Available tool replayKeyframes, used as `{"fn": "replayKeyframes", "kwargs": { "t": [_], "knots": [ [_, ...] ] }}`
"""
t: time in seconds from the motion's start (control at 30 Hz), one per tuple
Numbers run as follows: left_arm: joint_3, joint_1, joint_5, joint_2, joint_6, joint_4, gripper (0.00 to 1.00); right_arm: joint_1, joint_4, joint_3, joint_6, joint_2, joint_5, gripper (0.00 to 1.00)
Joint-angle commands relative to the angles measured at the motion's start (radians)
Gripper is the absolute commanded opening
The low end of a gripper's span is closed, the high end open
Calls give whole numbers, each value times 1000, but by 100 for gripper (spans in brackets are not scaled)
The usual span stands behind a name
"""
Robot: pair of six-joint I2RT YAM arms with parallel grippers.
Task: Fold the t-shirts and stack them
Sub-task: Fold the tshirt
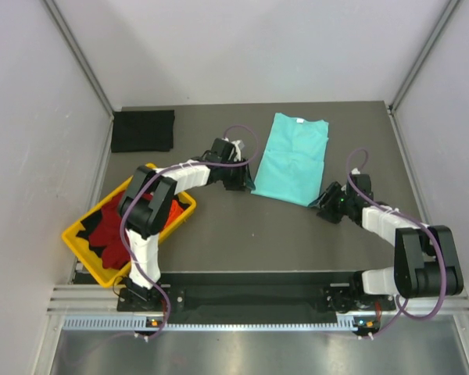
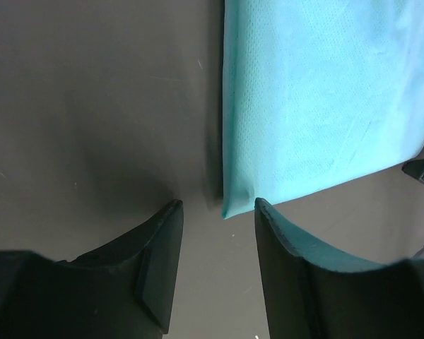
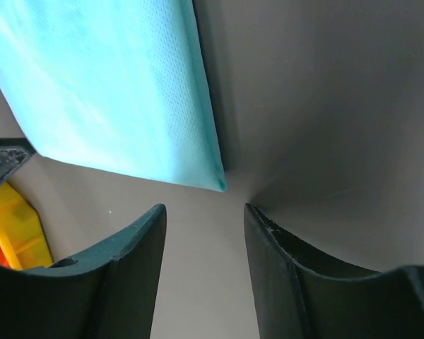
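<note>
while left gripper [image 2: 217, 205] and right gripper [image 3: 203, 208] gape empty at the mint-teal t-shirt [image 1: 293, 160] hem, a one-layer pinch could skew the fold.

So the left arm [image 1: 180, 176] is stretched forward and the right arm [image 1: 387, 223] is angled inward, both wrists pitched down low. The left pincer [image 2: 218, 212] is held open, and the right pincer [image 3: 205, 212] is spread apart too.
</note>
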Motion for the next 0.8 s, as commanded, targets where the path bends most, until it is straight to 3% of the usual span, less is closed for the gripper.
{"fn": "replayKeyframes", "kwargs": {
  "t": [0.0,0.17,0.37,0.5,0.67,0.7,0.77],
  "knots": [
    [-26,-7,-13,-15,-14,37,50,9,63,-31,36,-10,52,48],
    [-35,-7,-5,-20,-22,48,48,11,63,-34,44,-8,81,36],
    [-24,-12,10,-3,-41,34,43,11,63,-25,32,15,107,29],
    [-12,-14,33,8,-54,12,30,9,123,-31,24,39,98,22],
    [-7,-14,47,5,-73,20,15,12,146,-18,-4,73,81,0],
    [-6,-14,50,2,-76,19,3,11,138,-13,-24,76,83,0],
    [-6,-14,56,-2,-82,14,0,11,109,10,-51,75,92,0]
  ]
}}
